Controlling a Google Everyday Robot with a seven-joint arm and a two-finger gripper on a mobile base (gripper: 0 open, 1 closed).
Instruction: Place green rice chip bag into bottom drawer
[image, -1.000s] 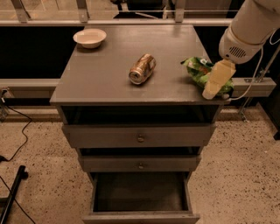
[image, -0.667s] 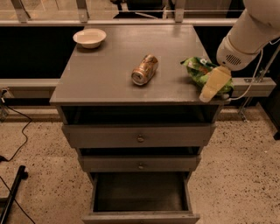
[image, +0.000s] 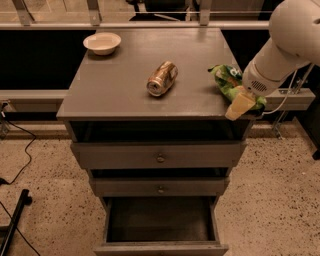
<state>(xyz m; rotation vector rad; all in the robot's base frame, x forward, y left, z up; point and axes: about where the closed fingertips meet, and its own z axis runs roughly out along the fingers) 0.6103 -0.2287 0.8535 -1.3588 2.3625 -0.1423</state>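
Observation:
The green rice chip bag (image: 226, 79) lies crumpled on the cabinet top (image: 125, 85) at its right edge. My gripper (image: 240, 104) hangs from the white arm (image: 285, 45) at the bag's front right end, over the cabinet's front right corner, and covers part of the bag. The bottom drawer (image: 160, 225) is pulled open below and shows a dark bare inside.
A gold-brown soda can (image: 161, 78) lies on its side at the middle of the top. A white bowl (image: 102, 43) stands at the back left. Two upper drawers (image: 160, 158) with round knobs are slightly open. Cables (image: 20, 165) lie on the floor at the left.
My gripper has moved down and a little left, toward the front right corner of the cabinet top, at the bag's near end. The bag and can have stayed put.

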